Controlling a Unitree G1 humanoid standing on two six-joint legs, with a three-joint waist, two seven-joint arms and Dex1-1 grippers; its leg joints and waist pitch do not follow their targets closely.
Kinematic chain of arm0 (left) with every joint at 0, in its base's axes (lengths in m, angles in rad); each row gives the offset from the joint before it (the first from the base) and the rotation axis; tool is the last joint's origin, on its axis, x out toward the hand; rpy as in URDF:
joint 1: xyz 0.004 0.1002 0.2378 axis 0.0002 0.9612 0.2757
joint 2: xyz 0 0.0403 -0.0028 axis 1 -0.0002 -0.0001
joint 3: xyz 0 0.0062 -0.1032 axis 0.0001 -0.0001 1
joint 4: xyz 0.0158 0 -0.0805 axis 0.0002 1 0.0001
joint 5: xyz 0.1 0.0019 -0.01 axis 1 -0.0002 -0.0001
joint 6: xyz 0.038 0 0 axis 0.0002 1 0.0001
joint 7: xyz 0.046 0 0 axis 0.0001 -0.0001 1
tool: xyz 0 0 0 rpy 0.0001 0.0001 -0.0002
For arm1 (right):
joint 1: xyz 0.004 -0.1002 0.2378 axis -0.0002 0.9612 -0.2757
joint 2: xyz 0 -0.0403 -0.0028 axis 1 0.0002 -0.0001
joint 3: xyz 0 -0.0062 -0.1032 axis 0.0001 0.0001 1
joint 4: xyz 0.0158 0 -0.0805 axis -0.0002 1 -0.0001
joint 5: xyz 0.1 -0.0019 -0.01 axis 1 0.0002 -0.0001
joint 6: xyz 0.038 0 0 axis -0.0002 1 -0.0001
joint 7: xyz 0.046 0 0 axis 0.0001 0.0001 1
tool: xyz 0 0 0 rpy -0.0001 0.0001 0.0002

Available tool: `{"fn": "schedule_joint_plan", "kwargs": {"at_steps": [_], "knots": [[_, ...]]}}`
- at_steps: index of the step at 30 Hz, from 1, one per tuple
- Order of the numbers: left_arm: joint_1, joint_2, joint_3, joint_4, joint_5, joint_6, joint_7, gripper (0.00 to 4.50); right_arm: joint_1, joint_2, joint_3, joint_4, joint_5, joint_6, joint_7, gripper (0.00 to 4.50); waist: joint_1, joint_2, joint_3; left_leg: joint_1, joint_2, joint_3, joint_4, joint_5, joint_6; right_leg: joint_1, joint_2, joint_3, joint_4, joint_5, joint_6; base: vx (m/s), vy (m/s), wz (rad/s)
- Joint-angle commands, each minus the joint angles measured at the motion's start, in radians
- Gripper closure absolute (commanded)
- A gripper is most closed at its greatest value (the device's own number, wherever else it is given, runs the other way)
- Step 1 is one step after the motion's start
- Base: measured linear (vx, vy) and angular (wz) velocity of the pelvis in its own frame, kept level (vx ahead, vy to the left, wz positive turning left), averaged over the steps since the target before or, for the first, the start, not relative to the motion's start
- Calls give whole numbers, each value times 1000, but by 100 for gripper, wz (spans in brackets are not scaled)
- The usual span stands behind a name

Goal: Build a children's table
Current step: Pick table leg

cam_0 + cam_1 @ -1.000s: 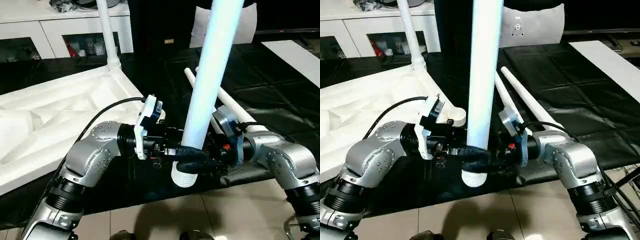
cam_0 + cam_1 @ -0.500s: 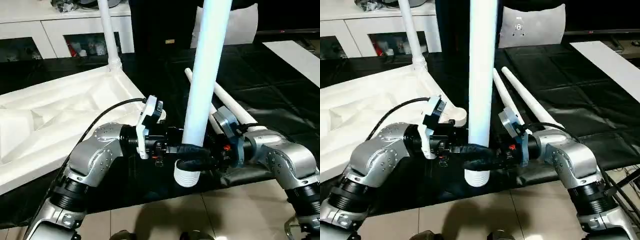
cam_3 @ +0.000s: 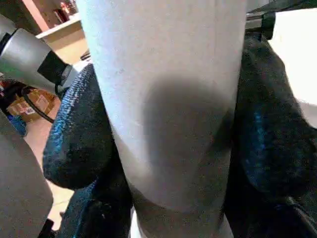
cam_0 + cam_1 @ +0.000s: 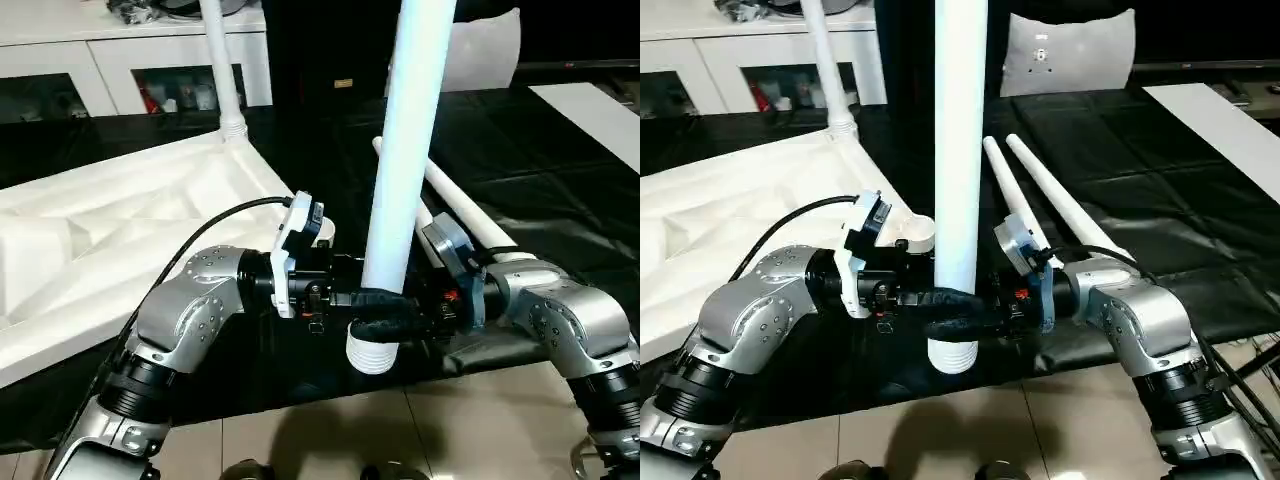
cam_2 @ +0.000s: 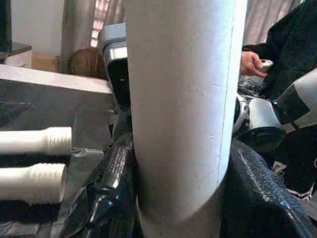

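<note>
Standing upright, a white leg [image 4: 405,170] is clamped just above its collar by both left gripper [image 4: 375,302] and right gripper [image 4: 990,305]; one leg [image 4: 222,70] is fitted to the tabletop [image 4: 120,220], two spare legs [image 4: 1040,190] lie unmounted.

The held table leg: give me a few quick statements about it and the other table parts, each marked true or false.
1. Both the left gripper and the right gripper are closed around the held leg. True.
2. The held leg lies flat on the black mat. False: it stands nearly upright, ribbed end down.
3. Two spare legs lie side by side on the mat beyond the right arm. True.
4. The table top has no leg fitted yet. False: one leg already stands in its far corner.
5. The table top lies with its ribbed underside up. True.
</note>
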Motion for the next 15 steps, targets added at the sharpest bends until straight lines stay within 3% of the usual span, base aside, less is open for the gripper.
{"fn": "schedule_joint_plan", "kwargs": {"at_steps": [1,5,15], "knots": [[-26,-14,-10,-34,11,-21,-9,251,-15,6,31,13,-13,30,-21,180,1,-5,-81,24,59,-23,-69,-185,37,50,-79,49,-77,-337,-185,0,0,0],[-25,-13,-11,-38,10,-18,-7,252,-8,9,39,12,-44,-12,-31,136,3,-3,-81,24,61,-24,-70,-191,31,49,-80,49,-76,-334,-186,0,0,0],[-21,-5,-16,-40,14,-16,-16,252,-8,18,27,13,-35,-26,-23,134,2,-4,-80,23,60,-24,-70,-194,33,50,-80,49,-77,-343,-179,0,0,0]]}}
